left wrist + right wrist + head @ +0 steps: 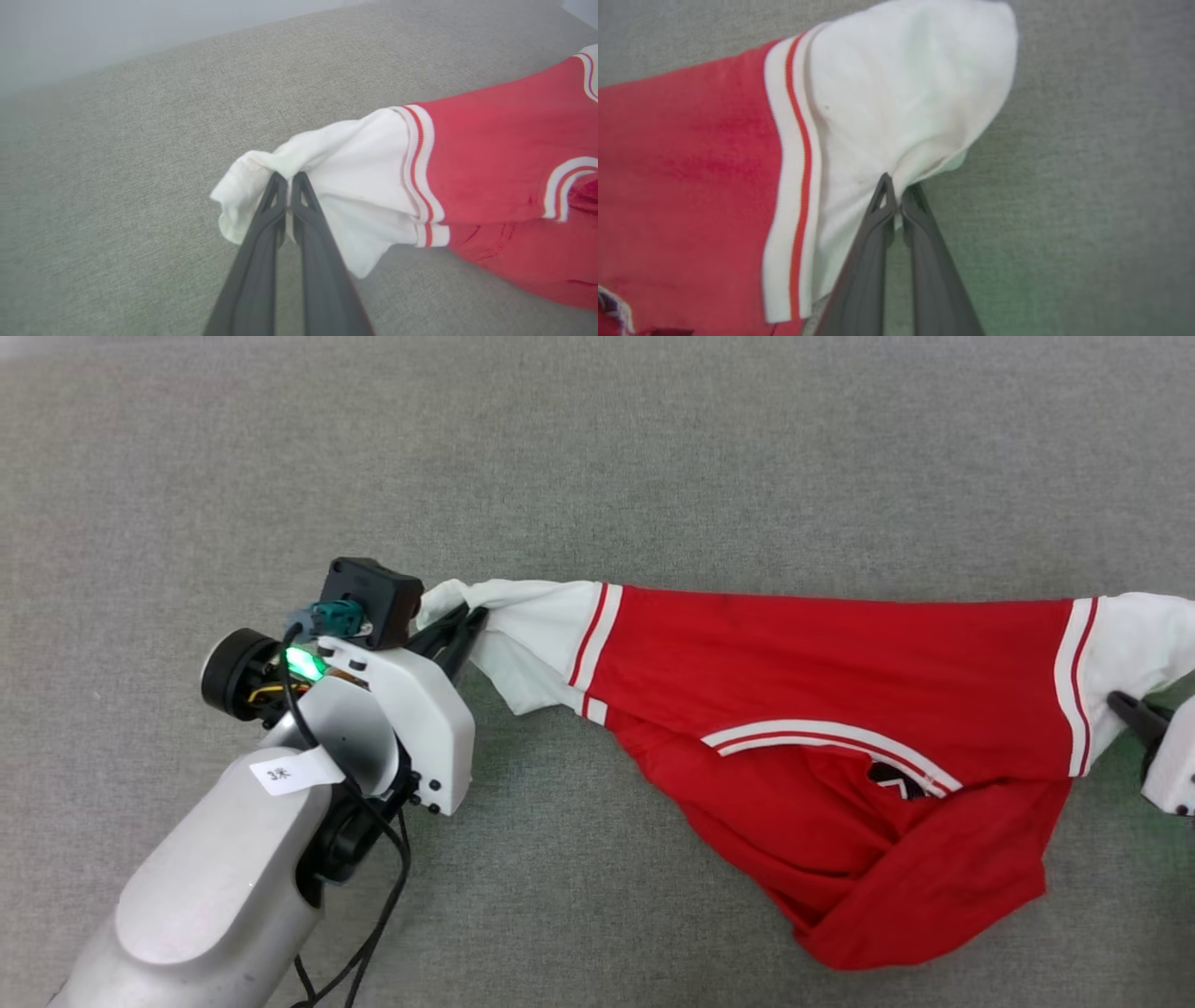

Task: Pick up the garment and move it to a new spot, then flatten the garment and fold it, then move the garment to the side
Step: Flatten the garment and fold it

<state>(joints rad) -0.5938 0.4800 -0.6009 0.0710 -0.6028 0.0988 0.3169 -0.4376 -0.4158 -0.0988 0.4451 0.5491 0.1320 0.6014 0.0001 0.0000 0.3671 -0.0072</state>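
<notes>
- On the grey table [597, 448], the shirt [822, 663] is stretched out sideways between our two grippers.
- Our left gripper [289, 179] has its fingers [261, 261] pinched tight on the end of the left sleeve [345, 186].
- Our right gripper [899, 186] has its fingers squeezed together on the edge of the right sleeve [901, 93].
- We think the shirt is light, soft and floppy, so it will droop and bunch up wherever we are not holding it.
- We think the sleeves are good spots to hold, because pulling them apart keeps the top edge straight.
- Its red bottom part is twisted and folded over, so we think it needs smoothing before any folding.
</notes>
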